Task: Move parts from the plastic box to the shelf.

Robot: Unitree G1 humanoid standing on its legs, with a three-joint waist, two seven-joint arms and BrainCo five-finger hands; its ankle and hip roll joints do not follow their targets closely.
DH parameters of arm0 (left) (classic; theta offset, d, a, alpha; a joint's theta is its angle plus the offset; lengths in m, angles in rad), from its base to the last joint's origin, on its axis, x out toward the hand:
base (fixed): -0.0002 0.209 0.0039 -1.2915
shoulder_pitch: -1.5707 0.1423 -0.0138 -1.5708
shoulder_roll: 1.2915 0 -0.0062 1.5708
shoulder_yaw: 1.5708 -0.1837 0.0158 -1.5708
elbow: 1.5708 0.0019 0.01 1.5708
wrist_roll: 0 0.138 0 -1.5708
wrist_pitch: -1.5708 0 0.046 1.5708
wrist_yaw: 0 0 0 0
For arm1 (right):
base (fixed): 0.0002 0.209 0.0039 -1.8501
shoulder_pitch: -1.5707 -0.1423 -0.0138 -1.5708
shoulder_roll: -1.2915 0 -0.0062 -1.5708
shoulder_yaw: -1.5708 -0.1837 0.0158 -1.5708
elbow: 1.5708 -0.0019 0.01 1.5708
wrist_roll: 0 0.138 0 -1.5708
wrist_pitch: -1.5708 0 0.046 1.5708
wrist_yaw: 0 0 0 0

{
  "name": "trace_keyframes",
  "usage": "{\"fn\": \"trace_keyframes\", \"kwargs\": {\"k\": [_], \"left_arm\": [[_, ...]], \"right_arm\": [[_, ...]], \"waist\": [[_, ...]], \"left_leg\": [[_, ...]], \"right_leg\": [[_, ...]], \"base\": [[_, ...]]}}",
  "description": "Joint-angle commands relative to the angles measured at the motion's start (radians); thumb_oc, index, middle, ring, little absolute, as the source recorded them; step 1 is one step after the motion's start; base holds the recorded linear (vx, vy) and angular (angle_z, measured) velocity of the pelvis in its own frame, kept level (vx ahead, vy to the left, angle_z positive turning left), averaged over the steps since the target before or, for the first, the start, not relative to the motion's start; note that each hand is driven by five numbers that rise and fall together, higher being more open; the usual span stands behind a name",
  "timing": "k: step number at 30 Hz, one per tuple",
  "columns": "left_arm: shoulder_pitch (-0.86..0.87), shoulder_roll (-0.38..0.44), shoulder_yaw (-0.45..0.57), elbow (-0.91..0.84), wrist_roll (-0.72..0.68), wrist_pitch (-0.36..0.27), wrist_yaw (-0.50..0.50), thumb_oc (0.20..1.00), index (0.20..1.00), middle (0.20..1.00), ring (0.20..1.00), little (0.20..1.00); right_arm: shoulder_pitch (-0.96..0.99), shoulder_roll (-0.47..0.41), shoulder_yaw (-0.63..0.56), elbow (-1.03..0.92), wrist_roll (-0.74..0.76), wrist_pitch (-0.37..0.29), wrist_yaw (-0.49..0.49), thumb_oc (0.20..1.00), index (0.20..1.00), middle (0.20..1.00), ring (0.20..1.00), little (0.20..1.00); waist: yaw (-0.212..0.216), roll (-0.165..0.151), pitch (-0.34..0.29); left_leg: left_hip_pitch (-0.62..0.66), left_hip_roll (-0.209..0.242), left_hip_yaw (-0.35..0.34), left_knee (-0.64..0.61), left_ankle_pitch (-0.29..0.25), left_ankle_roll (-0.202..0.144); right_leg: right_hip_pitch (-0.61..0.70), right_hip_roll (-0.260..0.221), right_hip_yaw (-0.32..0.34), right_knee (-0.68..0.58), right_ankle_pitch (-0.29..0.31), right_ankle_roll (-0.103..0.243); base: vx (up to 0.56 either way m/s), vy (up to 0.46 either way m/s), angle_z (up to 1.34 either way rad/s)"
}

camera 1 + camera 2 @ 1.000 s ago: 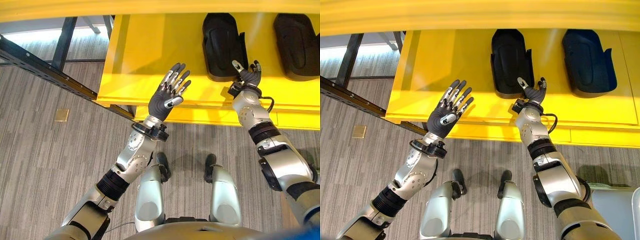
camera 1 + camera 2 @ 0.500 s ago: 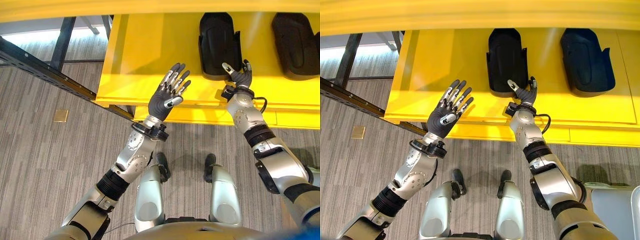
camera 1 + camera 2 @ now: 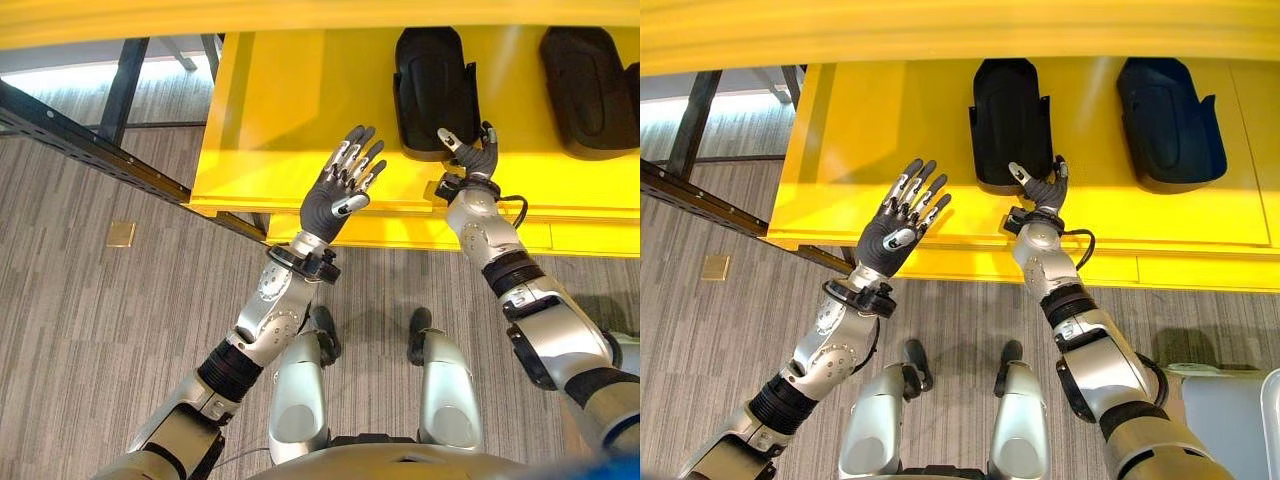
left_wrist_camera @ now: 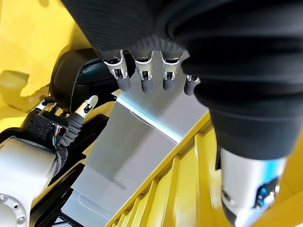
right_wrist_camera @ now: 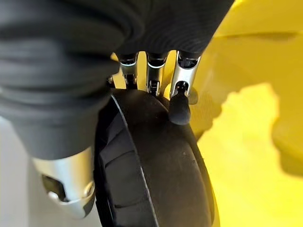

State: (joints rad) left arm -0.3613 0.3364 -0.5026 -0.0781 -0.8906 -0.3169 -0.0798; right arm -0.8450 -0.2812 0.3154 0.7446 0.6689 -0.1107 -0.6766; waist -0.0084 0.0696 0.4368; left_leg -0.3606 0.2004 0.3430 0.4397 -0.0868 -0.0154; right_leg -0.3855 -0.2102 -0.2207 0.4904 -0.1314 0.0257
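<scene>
We are pushing a part along the shelf.

Our right hand [image 3: 470,157] pushes spread open against the near end of a black part [image 3: 432,63], which lies flat on the yellow shelf [image 3: 290,110] close to its front edge; a second black part [image 3: 588,60] sits further toward the right end. Our left hand [image 3: 338,192] hovers wide open at the front edge, holding nothing. We judge this push is finishing; next we should draw the right hand clear without nudging the part.
</scene>
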Motion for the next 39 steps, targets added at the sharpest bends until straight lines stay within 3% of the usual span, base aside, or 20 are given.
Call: {"fn": "trace_keyframes", "kwargs": {"k": [1,9,14,21,25,28,33,36,37,39], "left_arm": [[-0.03,0.002,0.007,-0.153,0.028,-0.061,0.011,1.0,1.0,1.0,1.0,1.0],[-0.013,-0.008,-0.005,-0.166,0.057,-0.095,0.038,1.0,1.0,1.0,1.0,1.0],[0.0,-0.018,-0.013,-0.171,0.074,-0.125,0.059,1.0,1.0,1.0,1.0,1.0],[0.019,-0.019,-0.009,-0.176,0.071,-0.146,0.067,1.0,1.0,1.0,1.0,1.0],[0.04,-0.023,-0.005,-0.175,0.067,-0.165,0.056,1.0,1.0,1.0,1.0,1.0],[0.062,-0.017,0.008,-0.182,0.057,-0.181,0.072,1.0,1.0,1.0,1.0,1.0],[0.152,-0.012,0.064,-0.213,0.066,-0.214,0.075,1.0,1.0,1.0,1.0,1.0],[0.213,-0.005,0.103,-0.232,0.063,-0.175,0.029,1.0,1.0,1.0,1.0,1.0],[0.252,0.002,0.124,-0.239,0.06,-0.148,0.001,1.0,1.0,1.0,1.0,1.0],[0.309,0.02,0.159,-0.246,0.057,-0.138,-0.01,1.0,1.0,1.0,1.0,1.0]], "right_arm": [[0.136,0.126,0.029,0.053,-0.046,0.011,-0.095,1.0,1.0,1.0,1.0,1.0],[0.171,0.116,-0.011,-0.132,-0.205,-0.097,-0.213,1.0,1.0,1.0,1.0,1.0],[0.202,0.122,-0.017,-0.259,-0.284,-0.087,-0.303,1.0,1.0,1.0,1.0,1.0],[0.244,0.132,-0.029,-0.349,-0.303,-0.06,-0.326,1.0,1.0,1.0,1.0,1.0],[0.271,0.121,-0.039,-0.385,-0.312,-0.087,-0.34,1.0,1.0,1.0,1.0,1.0],[0.323,0.1,-0.05,-0.462,-0.347,-0.084,-0.306,1.0,1.0,1.0,1.0,1.0],[0.501,0.055,-0.012,-0.655,-0.436,-0.054,-0.148,1.0,1.0,1.0,1.0,1.0],[0.61,-0.003,0.003,-0.761,-0.445,-0.056,-0.012,1.0,1.0,1.0,1.0,1.0],[0.667,-0.031,-0.004,-0.809,-0.458,-0.051,0.04,1.0,1.0,1.0,1.0,1.0],[0.737,-0.073,-0.029,-0.865,-0.442,-0.039,0.106,1.0,1.0,1.0,1.0,1.0]], "waist": [[0.029,0.017,0.083],[0.003,0.018,0.083],[-0.016,0.021,0.083],[-0.032,0.027,0.083],[-0.04,0.028,0.083],[-0.05,0.024,0.083],[-0.079,0.011,0.083],[-0.093,0.006,0.081],[-0.098,0.006,0.063],[-0.106,-0.002,0.039]], "left_leg": [[0.069,-0.05,-0.006,-0.061,-0.001,0.009],[0.071,-0.052,-0.002,-0.063,-0.007,0.013],[0.083,-0.057,0.004,-0.071,-0.01,0.014],[0.097,-0.06,0.01,-0.074,-0.014,0.014],[0.114,-0.065,0.011,-0.102,-0.004,0.012],[0.131,-0.065,0.011,-0.129,0.006,0.01],[0.195,-0.061,0.014,-0.218,0.041,-0.003],[0.254,-0.06,0.013,-0.287,0.071,-0.014],[0.265,-0.05,0.019,-0.327,0.106,-0.016],[0.29,-0.041,0.01,-0.369,0.128,-0.032]], "right_leg": [[0.019,0.005,-0.041,0.109,-0.058,0.007],[0.014,0.014,-0.025,0.108,-0.064,0.007],[0.017,0.016,-0.014,0.106,-0.07,0.004],[0.022,0.014,-0.008,0.111,-0.078,0.001],[0.034,0.021,-0.003,0.09,-0.074,0.002],[0.043,0.026,0.0,0.072,-0.069,0.004],[0.095,0.043,0.012,-0.025,-0.04,0.011],[0.154,0.05,0.014,-0.109,-0.009,0.02],[0.168,0.061,0.012,-0.16,0.027,0.016],[0.198,0.064,0.015,-0.214,0.045,0.023]], "base": [[0.0,0.0,0.0],[0.01,0.018,-0.02],[0.03,0.044,-0.06],[0.02,0.026,-0.08],[0.0,0.002,-0.01],[0.02,-0.006,-0.03],[0.02,-0.01,-0.02],[0.05,-0.016,-0.12],[0.04,-0.033,-0.08],[0.06,-0.021,-0.02]]}}
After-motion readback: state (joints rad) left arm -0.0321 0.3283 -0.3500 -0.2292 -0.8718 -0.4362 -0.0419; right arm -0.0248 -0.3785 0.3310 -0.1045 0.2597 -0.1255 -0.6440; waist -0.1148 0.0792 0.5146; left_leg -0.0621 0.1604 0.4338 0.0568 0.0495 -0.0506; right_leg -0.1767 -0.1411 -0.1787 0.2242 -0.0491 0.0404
